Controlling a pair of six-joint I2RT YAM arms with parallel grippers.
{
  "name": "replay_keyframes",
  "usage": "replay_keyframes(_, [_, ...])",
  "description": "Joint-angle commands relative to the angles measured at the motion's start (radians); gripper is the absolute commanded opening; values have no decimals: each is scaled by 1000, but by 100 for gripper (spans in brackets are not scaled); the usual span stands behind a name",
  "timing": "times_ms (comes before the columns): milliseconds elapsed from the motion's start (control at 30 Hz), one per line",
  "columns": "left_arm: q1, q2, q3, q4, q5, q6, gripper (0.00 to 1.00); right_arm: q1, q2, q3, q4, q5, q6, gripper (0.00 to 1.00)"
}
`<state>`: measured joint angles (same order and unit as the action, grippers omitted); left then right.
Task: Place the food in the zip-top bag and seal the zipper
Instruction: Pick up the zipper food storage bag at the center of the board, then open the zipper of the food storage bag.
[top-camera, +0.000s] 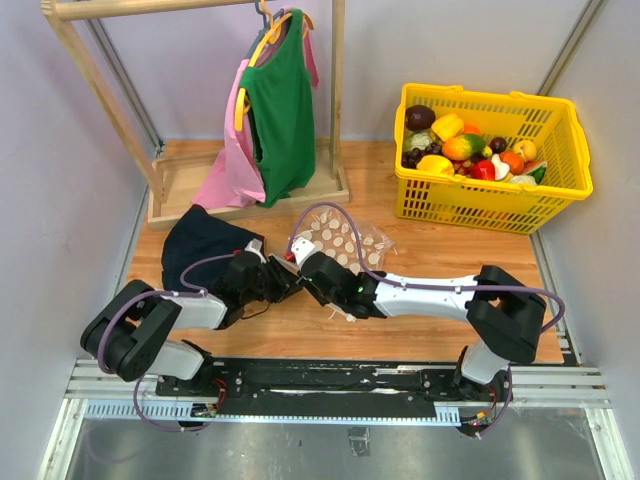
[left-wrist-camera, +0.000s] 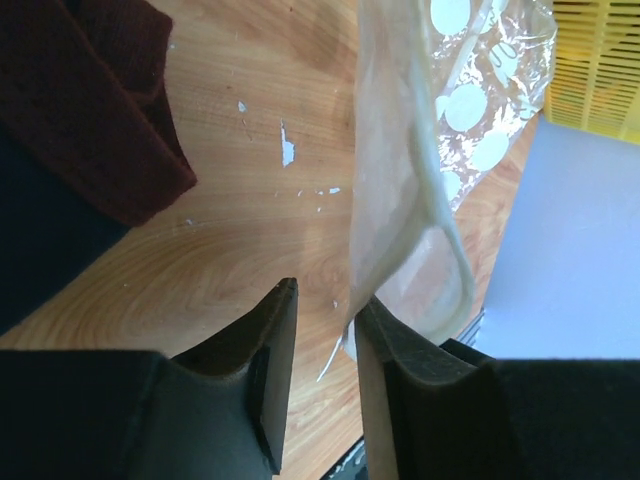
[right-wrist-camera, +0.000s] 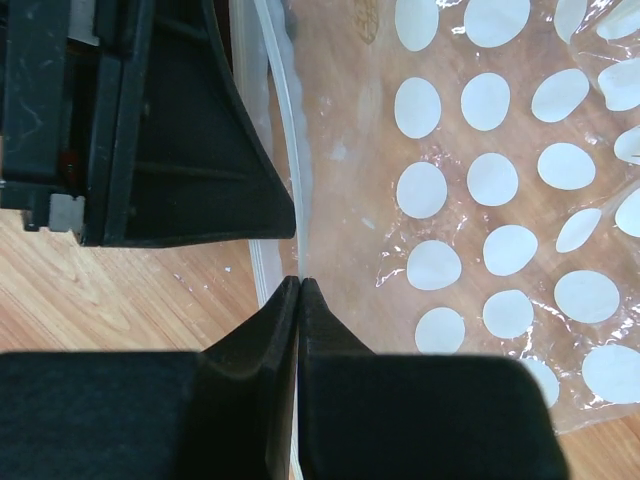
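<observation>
You had the zip-top bag (top-camera: 350, 240) lying flat near the middle of the tabletop (top-camera: 450, 255). A folded cloth (top-camera: 200, 250) lay just to its left, in front of the clothes rack (top-camera: 338, 90). The rack stood at the far left, with garments (top-camera: 280, 110) hanging from it. The basket (top-camera: 560, 190) sat at the far right, behind and to the right of the bag, with the food (top-camera: 465, 148) piled inside it. Both grippers met at the bag's near-left edge. The left gripper (left-wrist-camera: 325, 300) reached in from the cloth's side, its jaws apart with the bag's edge between them. Just beside it, the right gripper (right-wrist-camera: 300, 283) reached across from the right, in front of the bag, its jaws pressed together on the zipper (right-wrist-camera: 290, 130).
</observation>
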<state>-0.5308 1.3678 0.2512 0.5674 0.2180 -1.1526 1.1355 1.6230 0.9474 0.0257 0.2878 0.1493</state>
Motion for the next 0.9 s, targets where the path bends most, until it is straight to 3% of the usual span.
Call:
replay_keyframes(0, [-22, 35, 27, 72, -37, -6, 29, 0, -34, -20, 23, 0, 18, 1])
replay_keyframes(167, [-35, 9, 45, 60, -37, 23, 2, 0, -34, -19, 11, 19, 13, 1])
replay_keyframes(200, [-38, -6, 50, 37, -48, 28, 1, 0, -35, -17, 6, 27, 12, 1])
replay_keyframes(500, [-78, -179, 145, -275, -142, 86, 1, 0, -76, -16, -41, 118, -13, 29])
replay_keyframes(700, [-98, -246, 215, -442, -182, 124, 1, 0, -135, -15, -76, 151, -23, 33])
replay_keyframes(867, [-104, -293, 308, -596, -204, 180, 1, 0, -195, -12, -106, 217, -33, 29])
